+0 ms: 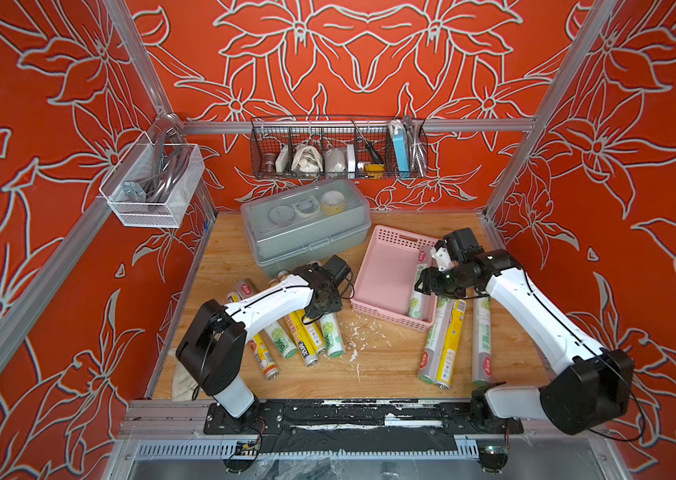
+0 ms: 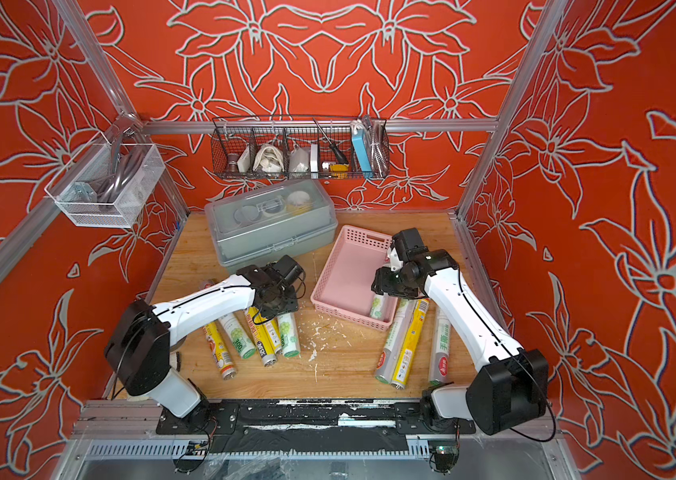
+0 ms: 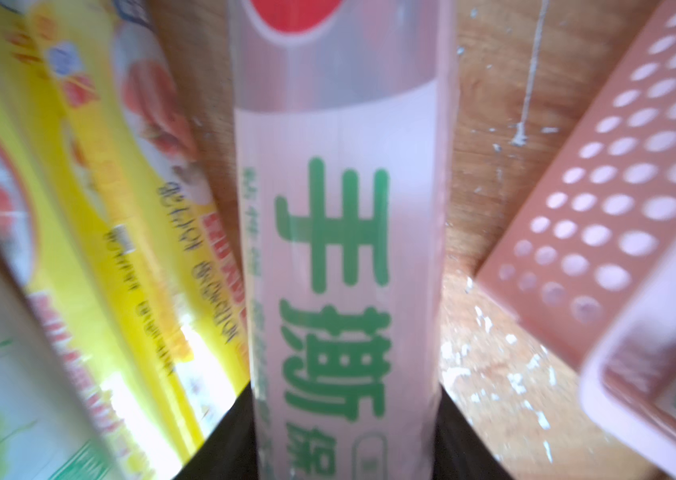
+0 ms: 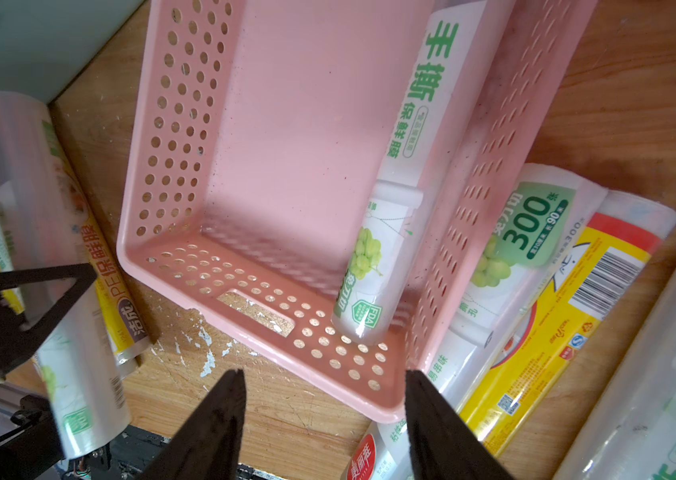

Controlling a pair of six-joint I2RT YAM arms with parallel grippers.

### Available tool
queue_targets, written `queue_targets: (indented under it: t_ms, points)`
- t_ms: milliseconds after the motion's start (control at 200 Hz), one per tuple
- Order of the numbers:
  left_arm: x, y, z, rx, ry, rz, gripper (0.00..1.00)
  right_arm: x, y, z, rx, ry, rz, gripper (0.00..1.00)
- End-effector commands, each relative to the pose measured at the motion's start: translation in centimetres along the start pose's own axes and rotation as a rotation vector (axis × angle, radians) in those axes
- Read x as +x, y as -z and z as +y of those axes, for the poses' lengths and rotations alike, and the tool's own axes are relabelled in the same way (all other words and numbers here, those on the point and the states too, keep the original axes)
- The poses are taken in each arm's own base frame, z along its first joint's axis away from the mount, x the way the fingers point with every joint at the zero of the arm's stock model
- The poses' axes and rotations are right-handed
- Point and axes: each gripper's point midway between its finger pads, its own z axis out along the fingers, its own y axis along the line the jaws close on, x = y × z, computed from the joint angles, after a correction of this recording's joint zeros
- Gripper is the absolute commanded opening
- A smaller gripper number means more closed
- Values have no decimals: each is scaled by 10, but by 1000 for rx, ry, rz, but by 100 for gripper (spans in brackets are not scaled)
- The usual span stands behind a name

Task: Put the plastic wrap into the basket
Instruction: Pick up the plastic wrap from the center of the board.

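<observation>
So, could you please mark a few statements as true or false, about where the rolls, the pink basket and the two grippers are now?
1. One white-green roll lies inside the pink basket. True.
2. The right gripper holds a yellow roll. False: its jaws are open and empty, above the basket.
3. The left gripper is closed on a roll with green lettering. True.
4. The grey lidded box stands nearer to the arm bases than the basket. False: it stands farther back, by the back wall.
</observation>
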Motion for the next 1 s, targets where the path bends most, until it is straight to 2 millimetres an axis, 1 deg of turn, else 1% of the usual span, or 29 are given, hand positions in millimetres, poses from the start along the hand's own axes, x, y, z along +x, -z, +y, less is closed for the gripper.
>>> queue_targets:
  t_ms: [0, 95, 180, 350, 420, 510, 616, 726, 916, 996]
  points:
    - [-9, 34, -4, 30, -36, -41, 40, 2, 4, -7, 31, 6, -25, 62]
    - [-16, 52, -15, 67, -60, -72, 40, 0, 4, -15, 42, -19, -40, 61]
    - [-23, 65, -33, 103, -107, -104, 39, -3, 4, -24, 41, -57, -58, 62]
    - [-39, 79, -77, 156, -215, -136, 37, -6, 4, -49, 44, -145, -93, 62]
    - [-44, 85, -98, 177, -260, -155, 36, -6, 3, -59, 59, -168, -97, 61]
    - [-51, 87, -128, 212, -316, -172, 36, -6, 0, -69, 73, -189, -96, 62]
    - [-58, 82, -157, 232, -372, -186, 36, -5, -4, -75, 74, -206, -93, 62]
    - [-66, 66, -182, 243, -408, -186, 36, -5, -7, -77, 76, -211, -96, 62]
    - [-78, 33, -215, 240, -468, -197, 37, -5, -10, -79, 81, -204, -98, 61]
    - [-81, 19, -225, 234, -488, -196, 37, -5, -10, -79, 78, -201, -101, 61]
